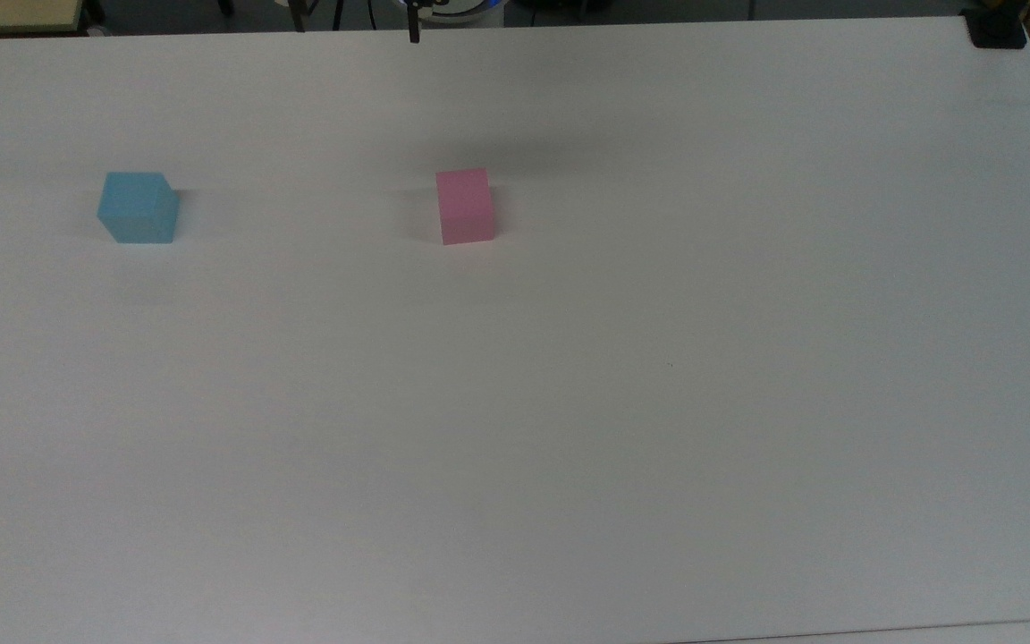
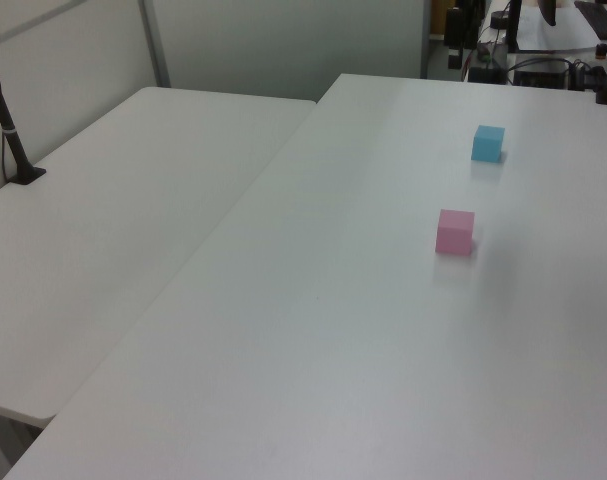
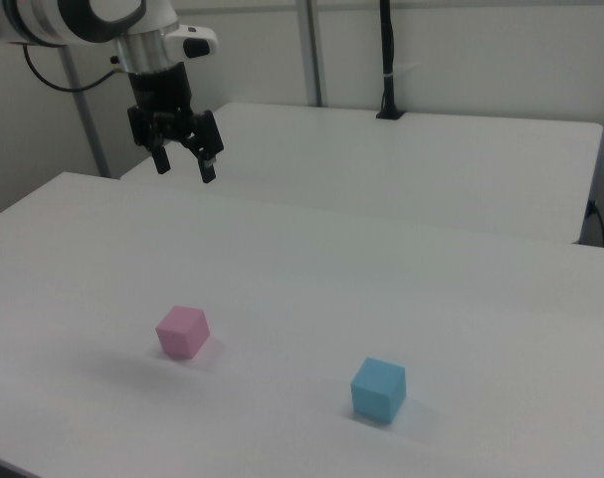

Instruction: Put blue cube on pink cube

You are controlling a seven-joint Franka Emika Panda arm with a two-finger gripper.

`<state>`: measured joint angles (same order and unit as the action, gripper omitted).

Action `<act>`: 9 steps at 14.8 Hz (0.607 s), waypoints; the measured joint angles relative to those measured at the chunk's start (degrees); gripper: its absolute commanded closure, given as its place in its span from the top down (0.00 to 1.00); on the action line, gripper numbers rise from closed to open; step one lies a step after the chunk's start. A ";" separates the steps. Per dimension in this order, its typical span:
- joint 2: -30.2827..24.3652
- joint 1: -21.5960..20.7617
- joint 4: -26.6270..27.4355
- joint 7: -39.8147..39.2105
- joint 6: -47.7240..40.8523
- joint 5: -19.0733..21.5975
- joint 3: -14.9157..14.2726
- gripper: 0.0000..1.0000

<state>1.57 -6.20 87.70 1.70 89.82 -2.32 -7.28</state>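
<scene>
Sky-blue and matte, the blue cube (image 1: 138, 207) sits alone on the white counter (image 1: 569, 402), toward the top view's left and well apart from the pink cube (image 1: 465, 206), which rests nearer the middle of the counter. In the right view the order reverses: the pink cube (image 3: 182, 331) is on the right view's left and the blue cube (image 3: 378, 389) lies to its right and closer to the camera. In the left view the blue cube (image 2: 488, 143) stands farther back than the pink cube (image 2: 455, 231). Both sit flat, each with bare counter all around it.

The pincer (image 3: 185, 164) hangs high above the counter's near side in the right view, released, its two dark fingers spread and pointing down, holding nothing. It is well apart from both cubes.

The job looks to be at its very start: the reach for the blue cube comes first. To do it well, I would bring the pincer over the blue cube before descending, and turn the wrist so the fingers line up with a pair of opposite flat faces; in the top view the cube sits slightly turned against the counter edge, so an unturned grasp would likely catch corners and twist it. Come straight down with the fingers straddling the cube, grip around mid-height, and lift well clear before crossing toward the pink cube.
</scene>
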 measured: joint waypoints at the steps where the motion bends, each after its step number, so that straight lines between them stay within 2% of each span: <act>1: 0.03 0.00 0.01 0.00 -0.11 0.00 0.00 1.00; 4: 0.02 2.18 0.01 0.00 -1.89 0.00 2.41 1.00; 9: 0.03 2.53 0.01 0.00 -2.15 0.00 2.96 1.00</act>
<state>1.60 -3.68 87.71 1.70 87.66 -2.32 -4.32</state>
